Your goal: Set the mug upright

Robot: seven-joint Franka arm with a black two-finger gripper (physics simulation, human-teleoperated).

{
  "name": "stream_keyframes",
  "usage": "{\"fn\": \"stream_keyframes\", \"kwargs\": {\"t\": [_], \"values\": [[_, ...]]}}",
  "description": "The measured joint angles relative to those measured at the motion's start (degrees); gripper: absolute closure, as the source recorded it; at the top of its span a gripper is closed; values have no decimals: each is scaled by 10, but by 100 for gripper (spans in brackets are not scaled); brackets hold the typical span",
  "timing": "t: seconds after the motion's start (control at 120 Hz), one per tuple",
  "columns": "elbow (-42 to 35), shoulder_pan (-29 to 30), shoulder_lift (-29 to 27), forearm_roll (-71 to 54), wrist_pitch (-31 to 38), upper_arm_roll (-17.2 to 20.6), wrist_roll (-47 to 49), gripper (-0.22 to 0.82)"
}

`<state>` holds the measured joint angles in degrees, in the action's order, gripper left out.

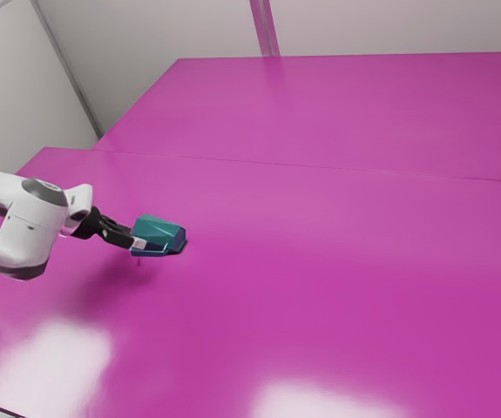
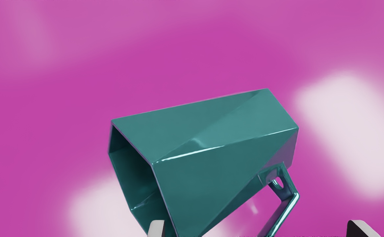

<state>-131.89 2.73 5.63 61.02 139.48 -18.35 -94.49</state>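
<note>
In the exterior view our arm (image 1: 34,218) came in from nine o'clock, its hand slanting down toward four. Our gripper (image 1: 136,244) stood open, fingers wide apart, one overlapping the mouth of the teal mug (image 1: 159,232), which lay sideways at nine o'clock on the magenta table (image 1: 320,279). Pale walls (image 1: 145,30) rose toward twelve.

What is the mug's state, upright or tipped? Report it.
Tipped: the mug is on its side, its open mouth facing sideways rather than up in the wrist view.
</note>
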Motion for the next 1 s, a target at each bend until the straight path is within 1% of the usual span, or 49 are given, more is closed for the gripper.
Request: {"fn": "stream_keyframes", "kwargs": {"t": [0.167, 0.308, 0.517, 0.642, 0.792, 1.0], "values": [[15, 0, 25, 17, 4, 0, -40, 0], [21, 0, 44, 70, 4, 1, -79, 2], [21, -1, 41, 97, 0, 15, -126, 13], [19, -1, 40, 102, -3, 18, -147, 18], [18, -1, 37, 104, -9, 25, -168, 29], [25, -1, 28, 104, -16, 30, -189, 36]]}}
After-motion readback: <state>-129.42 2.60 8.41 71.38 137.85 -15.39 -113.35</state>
